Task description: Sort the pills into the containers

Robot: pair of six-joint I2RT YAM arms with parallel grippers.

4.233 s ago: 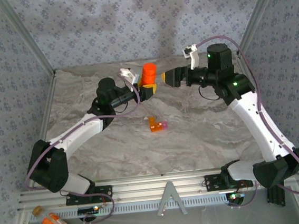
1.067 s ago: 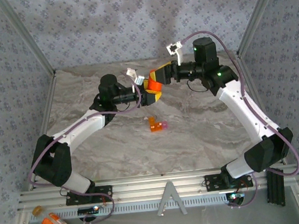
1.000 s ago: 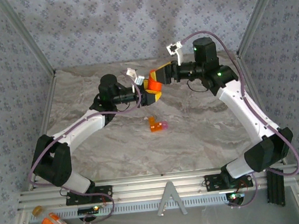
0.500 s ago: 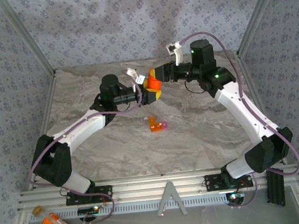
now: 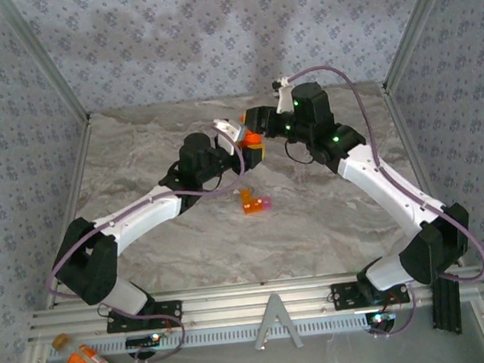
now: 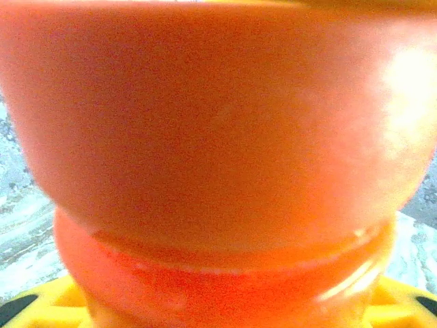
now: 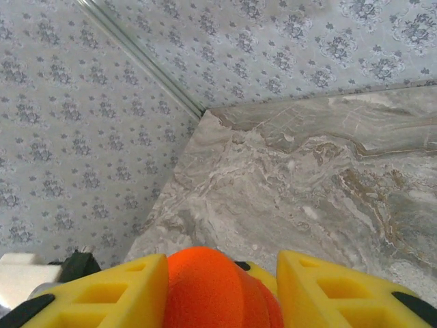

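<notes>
At table's (image 5: 314,217) far middle, left hand (image 5: 246,149) gripping pill bottle (image 6: 218,171), cap (image 7: 212,287) toward right hand (image 7: 222,294), which clamps it

The right gripper (image 7: 222,283), which stood apart to the right of the bottle (image 5: 252,137) four seconds ago, has swung left along the back of the table (image 5: 314,217). Its yellow fingers (image 7: 102,290) now press on the orange cap (image 7: 208,283) from both sides. The bottle, upright then in the left gripper (image 5: 248,150), was tipped toward the right arm and has since shifted slightly toward the near edge, while the left arm's wrist has moved right with it.
</notes>
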